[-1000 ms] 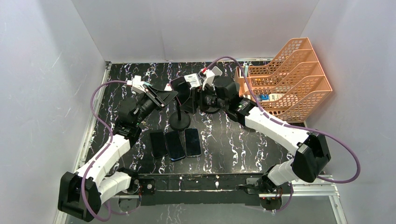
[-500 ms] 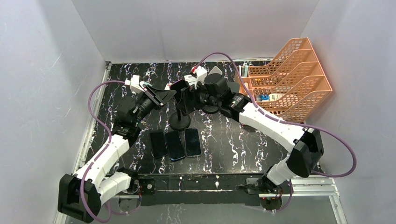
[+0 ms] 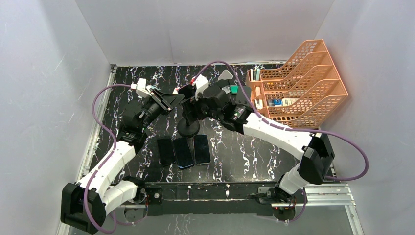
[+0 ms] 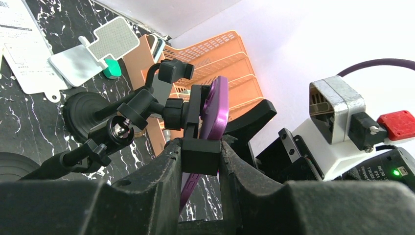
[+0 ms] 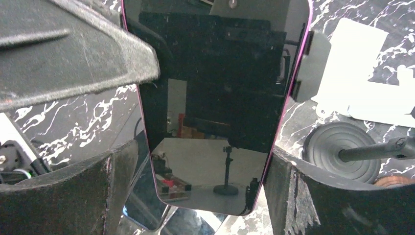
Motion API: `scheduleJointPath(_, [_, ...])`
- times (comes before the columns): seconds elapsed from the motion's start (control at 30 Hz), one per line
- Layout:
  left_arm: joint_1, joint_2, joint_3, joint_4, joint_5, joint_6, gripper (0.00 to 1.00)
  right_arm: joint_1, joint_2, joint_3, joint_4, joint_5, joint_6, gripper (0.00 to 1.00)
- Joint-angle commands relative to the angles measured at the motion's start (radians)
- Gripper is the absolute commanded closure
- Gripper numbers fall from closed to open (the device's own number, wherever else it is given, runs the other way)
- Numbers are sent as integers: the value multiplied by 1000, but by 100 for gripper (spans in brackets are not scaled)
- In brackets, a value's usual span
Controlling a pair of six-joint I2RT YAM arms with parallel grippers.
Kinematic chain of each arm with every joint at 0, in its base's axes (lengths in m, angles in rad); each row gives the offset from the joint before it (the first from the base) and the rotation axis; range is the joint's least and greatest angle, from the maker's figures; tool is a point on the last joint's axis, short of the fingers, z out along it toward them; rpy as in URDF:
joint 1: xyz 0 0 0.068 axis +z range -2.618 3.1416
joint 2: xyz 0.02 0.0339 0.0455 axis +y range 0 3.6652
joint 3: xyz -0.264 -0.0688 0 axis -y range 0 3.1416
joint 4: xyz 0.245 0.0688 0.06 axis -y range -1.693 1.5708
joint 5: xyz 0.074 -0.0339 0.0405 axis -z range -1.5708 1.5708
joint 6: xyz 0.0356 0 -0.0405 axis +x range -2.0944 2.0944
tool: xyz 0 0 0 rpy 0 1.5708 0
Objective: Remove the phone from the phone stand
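The phone has a dark screen and a purple edge and sits upright in the clamp of the black phone stand. The stand's round base rests mid-table. My left gripper is shut on the stand's black clamp block, and it also shows in the top view. My right gripper straddles the phone's lower part, with one finger on each long edge. Its right finger touches the edge. A narrow gap shows at the left finger. In the top view the right gripper hides most of the phone.
Three more phones lie flat side by side in front of the stand base. An orange tiered file rack stands at the back right. A second stand's round base and white card pieces lie behind the phone.
My right gripper has moved left and closed in around the phone on the stand. My left gripper has stayed on the stand's clamp.
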Motion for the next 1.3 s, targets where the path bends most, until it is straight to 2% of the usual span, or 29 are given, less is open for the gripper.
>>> scheduleJointPath(0.0, [7,-6,16,-62,-8,14,100,16,20,17,112,106,-37,2])
scheduleJointPath(0.07, [8,-9,16,-64,-3,15,100,16,34,20,120,113,-38,10])
scheduleJointPath(0.13, [8,-11,16,-68,0,17,100,16,41,20,129,118,-37,29])
scheduleJointPath(0.27, [8,-20,18,-78,-2,25,100,16,54,26,113,130,-31,57])
scheduleJointPath(0.43, [7,-19,33,-110,-15,32,100,16,19,-15,104,108,-16,83])
scheduleJointPath(0.47, [7,-18,38,-119,-15,35,99,16,9,-23,102,98,-12,86])
scheduleJointPath(0.5, [7,-16,42,-121,-14,36,92,15,1,-27,97,90,-7,89])
scheduleJointPath(0.6, [7,-12,41,-91,2,24,66,15,-17,-36,86,67,12,95])
scheduleJointPath(0.67, [7,-9,46,-81,12,16,53,14,-25,-39,82,52,25,98])
scheduleJointPath(0.77, [6,-11,60,-96,18,19,44,12,-37,-37,74,26,45,99])
scheduleJointPath(0.93, [7,-29,73,-114,24,49,40,9,-42,-26,47,7,64,99])
scheduleJointPath(1.03, [7,-35,87,-157,22,97,40,1,-44,-25,36,-10,78,99])
scheduleJointPath(1.1, [7,-36,89,-161,23,115,44,0,-43,-24,29,-20,84,99])
scheduleJointPath(1.17, [7,-30,80,-131,37,113,60,-2,-43,-23,24,-28,94,99])
scheduleJointPath(1.23, [7,-27,73,-117,35,106,85,-14,-50,-35,24,-43,116,99])
scheduleJointPath(1.27, [7,-29,67,-111,30,101,93,-23,-56,-46,30,-57,130,99])
